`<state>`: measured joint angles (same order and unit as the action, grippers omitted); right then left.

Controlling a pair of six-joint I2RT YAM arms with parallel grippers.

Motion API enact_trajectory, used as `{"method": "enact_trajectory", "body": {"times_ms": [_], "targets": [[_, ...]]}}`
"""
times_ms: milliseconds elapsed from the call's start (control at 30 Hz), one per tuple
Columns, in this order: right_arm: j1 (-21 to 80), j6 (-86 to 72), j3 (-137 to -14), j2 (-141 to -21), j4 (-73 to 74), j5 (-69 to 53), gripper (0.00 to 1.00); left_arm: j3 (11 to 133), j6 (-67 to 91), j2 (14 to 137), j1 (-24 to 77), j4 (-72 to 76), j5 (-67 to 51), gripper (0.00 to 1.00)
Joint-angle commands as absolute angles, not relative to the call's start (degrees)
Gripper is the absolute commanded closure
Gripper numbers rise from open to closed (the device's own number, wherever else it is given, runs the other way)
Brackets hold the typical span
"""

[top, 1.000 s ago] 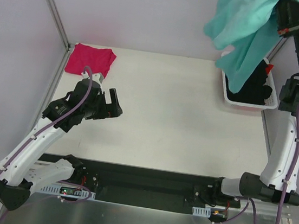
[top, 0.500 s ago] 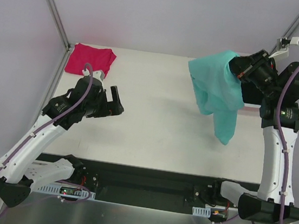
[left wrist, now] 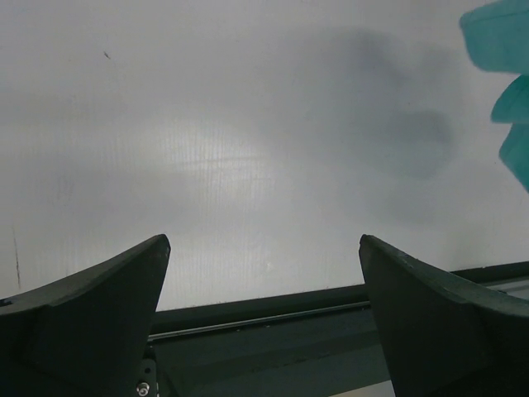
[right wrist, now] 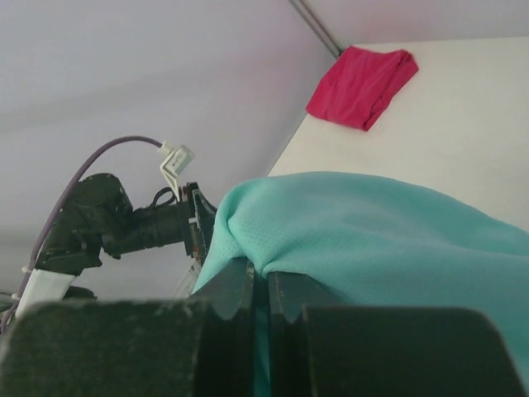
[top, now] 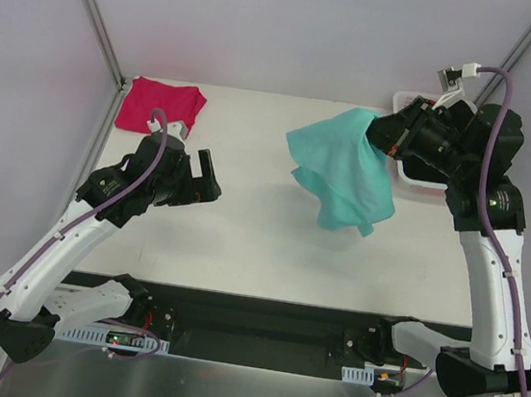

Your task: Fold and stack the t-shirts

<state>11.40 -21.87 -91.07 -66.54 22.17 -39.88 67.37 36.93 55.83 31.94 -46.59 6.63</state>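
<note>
The pale, smooth bench (top: pixel 240 244) sits between plain grey walls (top: pixel 267 24). Over its middle the teal shirt (top: pixel 341 174) hangs bunched, pinched in the right gripper (top: pixel 380 133) — held by one wad, it could land crumpled or slip free. The folded pink shirt (top: pixel 159 105) lies at the far left corner; the left gripper (top: pixel 208 180) hovers spread wide, holding nothing.

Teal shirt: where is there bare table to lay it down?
The table is bare in the middle, between the left hand and the hanging teal shirt, and along the near edge. Crowded: far-left corner, pink shirt; far-right, basket.
</note>
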Motion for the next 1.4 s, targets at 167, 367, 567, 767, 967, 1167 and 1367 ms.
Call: {"method": "enact_trajectory", "body": {"times_ms": [167, 367, 567, 767, 967, 1167, 1367], "targets": [[14.9, -22.3, -93.3, -61.7, 27.1, -43.1, 0.99, 70.0, 37.5, 57.7, 32.6, -47.0, 8.2, 0.01], [15.3, -24.5, -93.2, -61.0, 27.1, -45.7, 0.99, 70.5, 38.1, 59.1, 33.7, -46.9, 9.2, 0.01], [17.0, -24.3, -90.5, -61.5, 26.7, -47.5, 0.99, 70.9, 38.3, 59.8, 34.6, -47.0, 10.0, 0.01], [19.0, -22.5, -90.9, -61.5, 27.6, -47.9, 0.92, 70.6, 38.6, 60.1, 35.0, -47.0, 10.2, 0.01], [19.0, -17.1, -95.8, -63.0, 34.8, -45.4, 0.04, 70.4, 38.6, 60.1, 35.4, -46.9, 10.6, 0.01], [19.1, -12.0, -97.7, -64.4, 38.8, -42.9, 0.04, 69.9, 38.4, 59.7, 35.5, -47.0, 10.9, 0.01], [21.6, -8.8, -94.5, -63.2, 44.0, -40.5, 0.04, 69.5, 38.3, 60.2, 35.7, -46.9, 10.3, 0.01]]}}
